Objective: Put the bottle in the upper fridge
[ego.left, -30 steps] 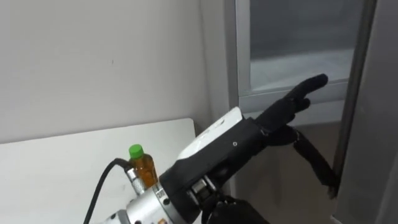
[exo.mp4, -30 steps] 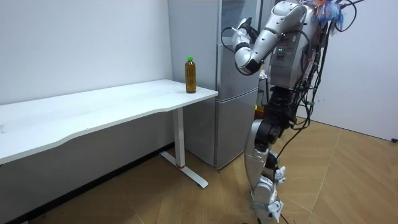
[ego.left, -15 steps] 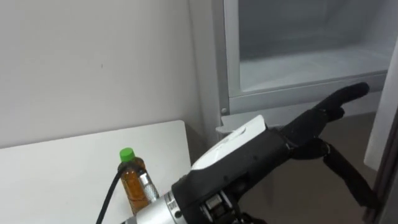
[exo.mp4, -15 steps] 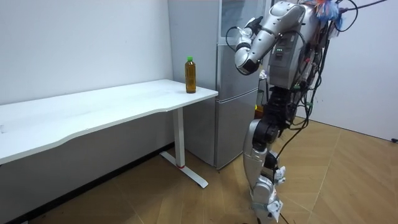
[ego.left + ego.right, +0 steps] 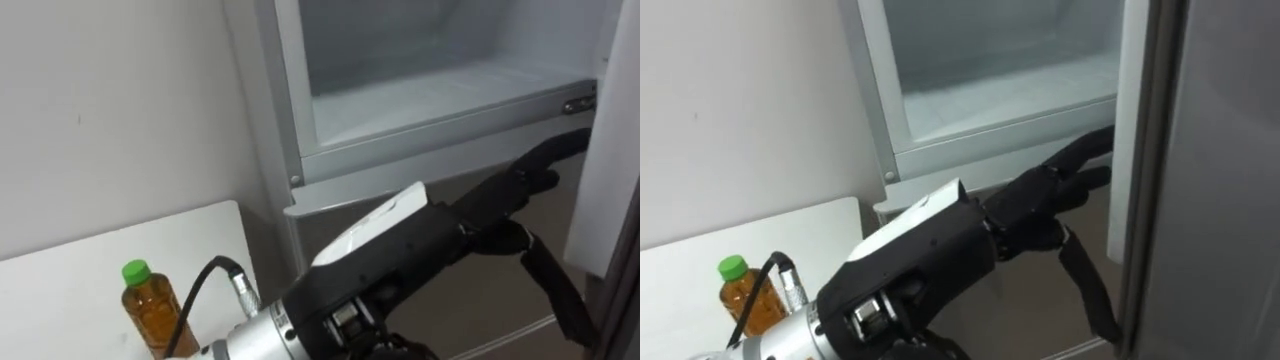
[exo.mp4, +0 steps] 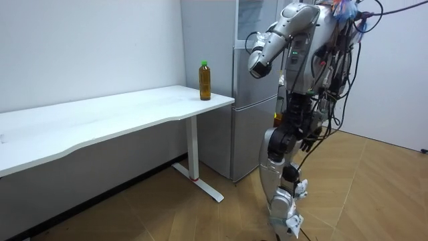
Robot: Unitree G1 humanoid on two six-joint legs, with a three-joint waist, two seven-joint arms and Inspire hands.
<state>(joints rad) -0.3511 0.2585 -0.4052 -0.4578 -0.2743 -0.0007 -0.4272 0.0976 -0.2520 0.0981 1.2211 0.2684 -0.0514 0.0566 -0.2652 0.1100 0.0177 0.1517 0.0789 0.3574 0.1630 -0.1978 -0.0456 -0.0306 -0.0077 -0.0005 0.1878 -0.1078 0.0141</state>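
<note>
1. Left eye view: one bottle (image 5: 150,310) stands on the one white table (image 5: 60,290), near its corner and well out from the wall. It is upright, with its long axis vertical, its green cap on top and amber liquid inside. One fridge (image 5: 290,120) stands to the right of the table. Its upper compartment (image 5: 430,70) is open and its upper door (image 5: 612,150) is swung out at the right edge. The left hand (image 5: 480,205) reaches across below the open compartment with fingers stretched out straight, holding nothing. Their tips lie at the door's edge, but I cannot tell whether they touch it.

2. Right eye view: the same single bottle (image 5: 745,295) is upright on the table, well apart from the left hand (image 5: 1040,200). The straight fingers end at the inner edge of the door (image 5: 1200,180).

3. Room view: the robot stands facing the fridge (image 6: 251,100), its left arm raised toward the upper part. The one bottle (image 6: 205,81) stands cap up on the table (image 6: 100,120), at the end nearest the fridge.
</note>
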